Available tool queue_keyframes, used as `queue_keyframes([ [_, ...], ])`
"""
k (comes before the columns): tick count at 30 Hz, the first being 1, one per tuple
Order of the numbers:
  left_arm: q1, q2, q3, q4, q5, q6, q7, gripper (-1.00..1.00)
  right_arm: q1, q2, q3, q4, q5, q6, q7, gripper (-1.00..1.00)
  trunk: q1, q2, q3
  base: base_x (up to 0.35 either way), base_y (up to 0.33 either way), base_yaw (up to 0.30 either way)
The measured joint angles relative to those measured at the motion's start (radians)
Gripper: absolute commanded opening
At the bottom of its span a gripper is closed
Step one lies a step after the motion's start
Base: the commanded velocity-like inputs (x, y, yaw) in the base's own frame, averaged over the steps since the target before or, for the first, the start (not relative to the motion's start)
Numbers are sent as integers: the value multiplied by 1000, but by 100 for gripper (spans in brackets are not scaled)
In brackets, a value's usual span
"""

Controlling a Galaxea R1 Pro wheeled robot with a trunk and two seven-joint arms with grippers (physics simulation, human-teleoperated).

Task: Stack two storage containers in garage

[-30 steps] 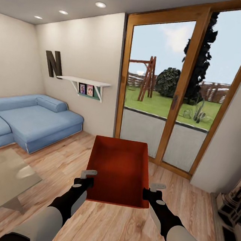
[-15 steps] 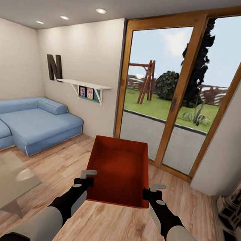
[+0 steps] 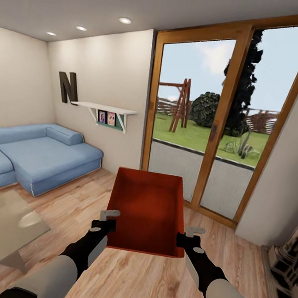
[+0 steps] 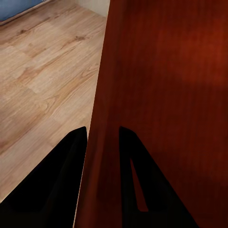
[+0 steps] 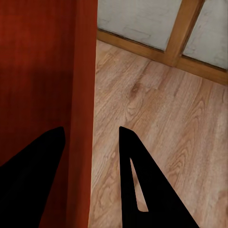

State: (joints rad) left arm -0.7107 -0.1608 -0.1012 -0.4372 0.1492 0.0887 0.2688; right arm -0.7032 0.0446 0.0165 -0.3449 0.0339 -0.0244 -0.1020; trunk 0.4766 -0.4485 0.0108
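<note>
Two grippers, our left gripper (image 3: 108, 218) and right gripper (image 3: 188, 233), each clamp a side wall of one storage container (image 3: 146, 211), holding it level above the living room's wood floor (image 3: 137, 283), facing the glass doors (image 3: 216, 129), blue sofa (image 3: 36, 151) at left.

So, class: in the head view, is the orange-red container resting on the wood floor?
No: the container is held in the air between the left gripper and right gripper.
</note>
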Motion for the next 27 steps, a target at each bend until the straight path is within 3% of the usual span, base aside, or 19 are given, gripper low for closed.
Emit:
queue_keyframes([
  [17, 0, 0, 0, 0, 0, 0, 0, -100, 0, 0, 0, 0, 0, 0, 0, -100, 0, 0, 27, 0, 0, 0],
  [27, 0, -1, 1, 1, 2, 0, 0, -100, 0, -1, 4, -5, -3, 7, -1, -100, 0, 0, 29, 0, 0, 0],
])
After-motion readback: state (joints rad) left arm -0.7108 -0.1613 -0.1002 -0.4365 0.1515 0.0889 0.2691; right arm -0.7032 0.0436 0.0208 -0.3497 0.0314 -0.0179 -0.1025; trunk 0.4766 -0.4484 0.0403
